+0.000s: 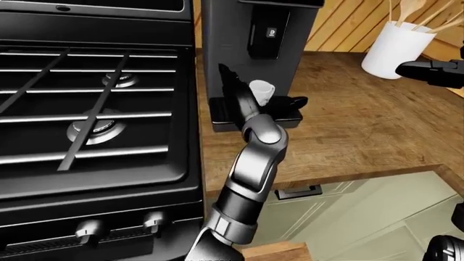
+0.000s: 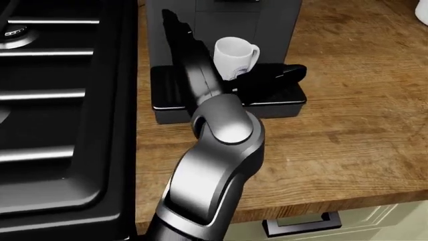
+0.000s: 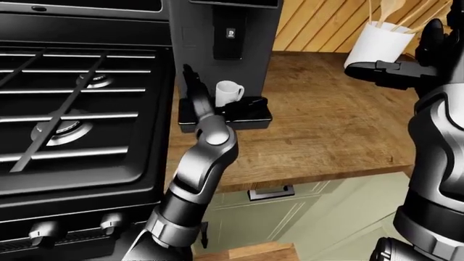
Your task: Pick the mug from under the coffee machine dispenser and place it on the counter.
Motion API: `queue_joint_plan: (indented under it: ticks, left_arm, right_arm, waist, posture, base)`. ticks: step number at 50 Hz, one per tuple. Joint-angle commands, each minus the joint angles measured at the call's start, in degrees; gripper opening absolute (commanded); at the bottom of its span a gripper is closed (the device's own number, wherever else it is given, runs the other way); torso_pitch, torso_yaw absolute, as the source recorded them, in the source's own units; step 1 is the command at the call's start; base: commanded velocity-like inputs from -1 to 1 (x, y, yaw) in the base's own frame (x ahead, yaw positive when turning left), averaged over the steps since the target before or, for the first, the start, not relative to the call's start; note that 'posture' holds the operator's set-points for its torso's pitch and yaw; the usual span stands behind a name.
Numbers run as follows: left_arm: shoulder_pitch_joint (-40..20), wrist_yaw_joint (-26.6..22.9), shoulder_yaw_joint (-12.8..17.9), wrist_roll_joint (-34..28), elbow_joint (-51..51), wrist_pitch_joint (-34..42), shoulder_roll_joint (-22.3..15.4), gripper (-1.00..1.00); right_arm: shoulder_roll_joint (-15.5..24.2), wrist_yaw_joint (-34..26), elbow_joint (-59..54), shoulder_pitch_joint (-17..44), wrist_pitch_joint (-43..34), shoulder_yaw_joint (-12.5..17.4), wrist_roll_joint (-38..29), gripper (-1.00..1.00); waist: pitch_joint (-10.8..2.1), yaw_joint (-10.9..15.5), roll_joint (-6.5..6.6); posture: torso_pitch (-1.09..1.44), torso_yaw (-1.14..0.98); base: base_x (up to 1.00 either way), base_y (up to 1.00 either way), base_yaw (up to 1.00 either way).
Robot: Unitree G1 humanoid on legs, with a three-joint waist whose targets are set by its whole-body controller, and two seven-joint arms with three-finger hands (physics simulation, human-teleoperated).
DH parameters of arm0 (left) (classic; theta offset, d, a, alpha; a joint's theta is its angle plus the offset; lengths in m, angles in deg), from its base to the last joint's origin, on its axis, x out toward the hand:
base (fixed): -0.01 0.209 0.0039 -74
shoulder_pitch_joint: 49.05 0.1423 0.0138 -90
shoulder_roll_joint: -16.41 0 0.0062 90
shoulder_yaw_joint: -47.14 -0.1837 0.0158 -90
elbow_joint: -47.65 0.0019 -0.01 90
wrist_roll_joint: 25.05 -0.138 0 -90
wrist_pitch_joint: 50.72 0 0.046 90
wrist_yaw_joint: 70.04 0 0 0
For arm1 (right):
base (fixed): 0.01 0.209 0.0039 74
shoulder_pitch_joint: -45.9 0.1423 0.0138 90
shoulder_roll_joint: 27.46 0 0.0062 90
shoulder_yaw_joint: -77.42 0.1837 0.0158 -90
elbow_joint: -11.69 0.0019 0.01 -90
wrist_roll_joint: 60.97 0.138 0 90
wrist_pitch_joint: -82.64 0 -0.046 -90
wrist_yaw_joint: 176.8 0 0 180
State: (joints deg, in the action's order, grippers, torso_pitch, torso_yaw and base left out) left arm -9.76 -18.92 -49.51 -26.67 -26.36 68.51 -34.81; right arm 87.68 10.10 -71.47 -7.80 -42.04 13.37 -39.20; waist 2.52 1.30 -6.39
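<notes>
the left hand (image 2: pixel 251 80), fingers spread and grasping nothing, brackets the mug (image 2: pixel 233 58), which stands upright on the coffee machine's drip tray (image 2: pixel 281 98) between them. the right hand (image 3: pixel 381 70) hovers far off, its grip unclear.

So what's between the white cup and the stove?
The robot's left arm reaches up between them in the head view. It crosses the coffee machine's black tray, left of the cup and right of the stove.

Mug (image 1: pixel 261 90): white, on the coffee machine (image 1: pixel 250 43) tray.
Left hand (image 1: pixel 279 104): fingers spread beside the mug.
</notes>
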Motion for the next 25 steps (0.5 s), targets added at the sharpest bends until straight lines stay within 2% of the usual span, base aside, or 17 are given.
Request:
queue_joint_plan:
  ticks: [1, 15, 25]
  left_arm:
    - [-2.1, -0.2, -0.5, -0.4, -1.2, -2.2, 0.3, 1.0]
    - [-4.2, 0.2, 0.1, 0.7, 4.3, -5.3, 0.3, 1.0]
    - [-7.1, -0.5, 1.5, 2.3, 13.1, -10.5, -0.5, 1.0]
  right_arm:
    - [1.2, 0.2, 1.4, 1.4, 1.6, 1.0, -0.2, 1.0]
    - [1.3, 0.2, 1.7, 1.3, 1.4, 1.2, 0.0, 1.0]
    - [1.4, 0.3, 1.8, 1.3, 1.4, 1.3, 0.2, 1.0]
  waist:
    - [-1.43, 0.0, -0.5]
    - [-1.5, 0.0, -0.51]
    - [-1.45, 0.1, -0.52]
  posture:
    - [0.0, 0.0]
    - [0.0, 0.0]
    - [0.0, 0.0]
  base:
    - [0.0, 0.0, 0.0]
    - [0.0, 0.0, 0.0]
    - [0.0, 0.0, 0.0]
